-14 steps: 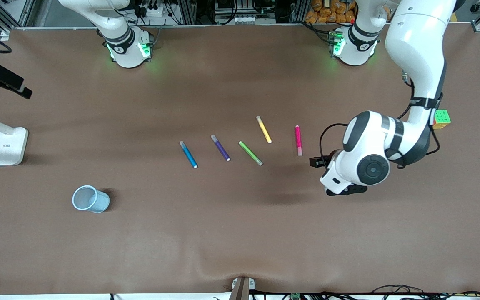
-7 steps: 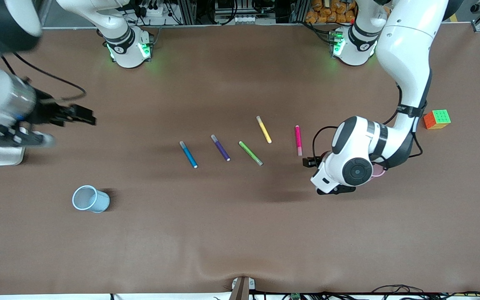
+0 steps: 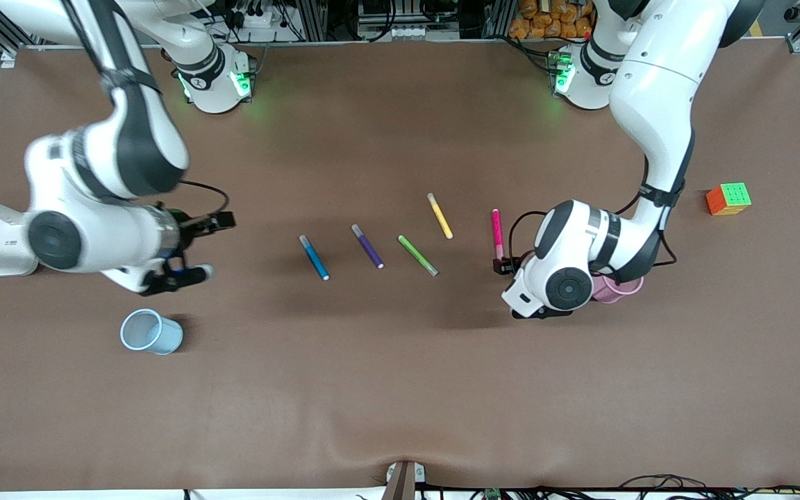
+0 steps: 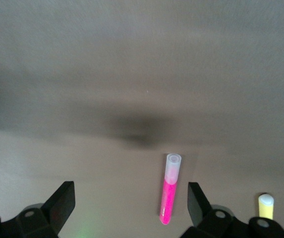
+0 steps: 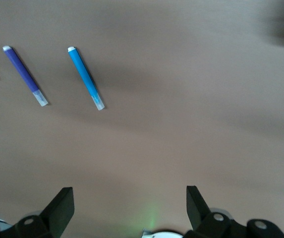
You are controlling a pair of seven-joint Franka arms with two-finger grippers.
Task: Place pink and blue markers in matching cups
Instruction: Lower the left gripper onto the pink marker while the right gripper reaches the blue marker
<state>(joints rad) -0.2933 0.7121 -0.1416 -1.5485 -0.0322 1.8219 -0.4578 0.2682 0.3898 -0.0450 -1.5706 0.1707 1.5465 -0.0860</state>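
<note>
While both arms reach over a brown table (image 3: 400, 389), five pens lie in a loose row across its middle: a blue marker (image 3: 314, 257) toward the right arm's end, then a purple pen (image 3: 367, 246), a green pen (image 3: 418, 255), a yellow pen (image 3: 439, 216) and a pink marker (image 3: 496, 234) toward the left arm's end. The left gripper (image 3: 504, 266) hangs just above the pale end of the pink marker, its fingers spread apart and empty; in the left wrist view the pink marker (image 4: 168, 189) sits between the two fingers but close beside one of them. A pale pink cup (image 3: 615, 288) stands half hidden under the left arm's wrist, and a colourful puzzle cube (image 3: 728, 198) sits near that end's edge. The right gripper (image 3: 198, 246) hovers open and empty over bare table, between the blue marker and a pale blue cup (image 3: 151, 332) that stands nearer the front camera; a white lamp base (image 3: 7, 246) is at that end. Neither marker is lifted yet, so the task looks barely begun. Risks, as a judgement: the off-centre left gripper could land a finger on the pink marker and roll it away; the wrist above the pink cup might knock it over; the slim round blue marker could slip, or the right gripper could catch the purple pen beside it
</note>
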